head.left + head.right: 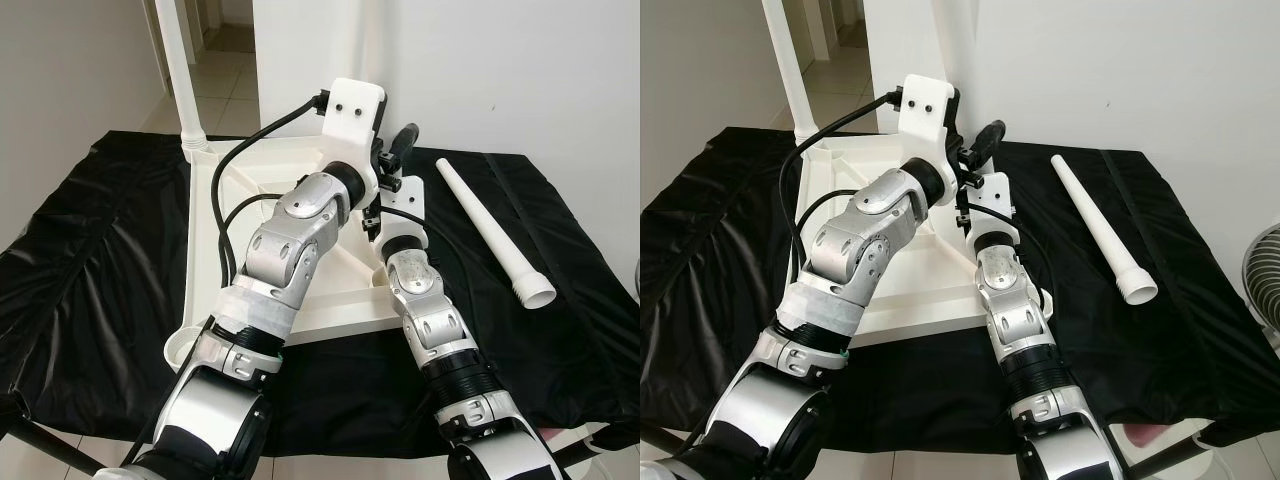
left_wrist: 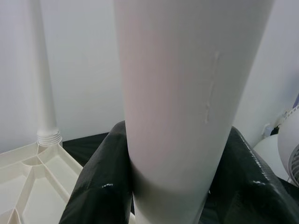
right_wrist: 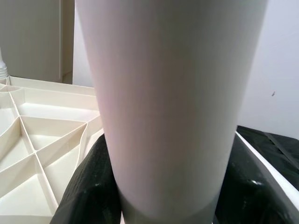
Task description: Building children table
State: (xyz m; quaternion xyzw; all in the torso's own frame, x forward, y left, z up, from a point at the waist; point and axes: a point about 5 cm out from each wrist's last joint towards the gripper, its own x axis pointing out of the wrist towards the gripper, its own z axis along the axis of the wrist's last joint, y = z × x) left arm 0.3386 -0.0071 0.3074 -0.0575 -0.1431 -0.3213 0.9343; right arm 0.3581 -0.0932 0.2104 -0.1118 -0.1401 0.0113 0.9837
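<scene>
On the black-draped table [image 1: 90, 270] | upturned white ribbed plastic tabletop [image 1: 300, 270], both grippers clamp a smooth white tapered plastic leg [image 2: 182, 116] upright at its near right corner | leg looks light, stiff, slippery: grasp low | spare leg [image 1: 495, 235] lies right.

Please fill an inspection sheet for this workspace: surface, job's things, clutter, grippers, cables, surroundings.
Surface: black cloth spread under the work.
Job's things: white tabletop lying underside up, ribs showing; one leg standing in its far left corner; second upright leg at the near right corner; loose leg lying on the cloth to the right.
Clutter: nothing seen.
Grippers: left gripper and right gripper both shut on the second upright leg.
Cables: black cable looping from the left wrist.
Surroundings: white wall; fan at right.
</scene>
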